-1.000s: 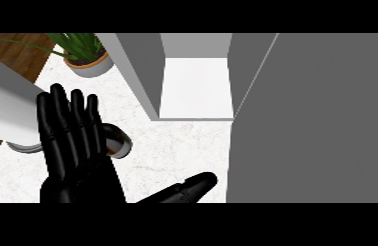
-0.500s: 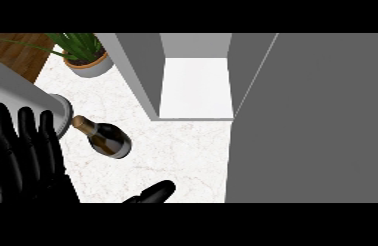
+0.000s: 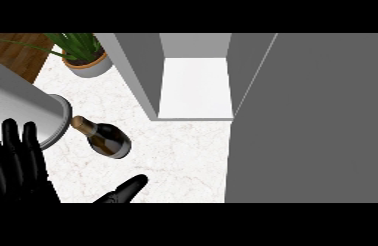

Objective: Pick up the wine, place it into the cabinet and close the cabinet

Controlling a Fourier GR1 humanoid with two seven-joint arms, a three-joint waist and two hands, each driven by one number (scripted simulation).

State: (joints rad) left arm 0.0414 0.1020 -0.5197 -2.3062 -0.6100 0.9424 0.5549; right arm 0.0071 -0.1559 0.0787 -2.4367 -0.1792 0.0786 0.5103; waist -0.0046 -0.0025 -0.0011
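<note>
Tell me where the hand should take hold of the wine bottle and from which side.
Probably the wide dark body of the wine bottle, below the narrow neck. It stands on the counter just right of the left hand, whose fingers are straight, so closing in from the left looks shortest.

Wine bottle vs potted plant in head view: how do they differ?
The wine bottle is dark with a tan neck; the potted plant has green leaves in a grey pot with a brown rim. The wine bottle stands mid-counter, close to the left hand; the potted plant sits at the far left corner, beside the open cabinet. Both rest on the white marble counter.
</note>
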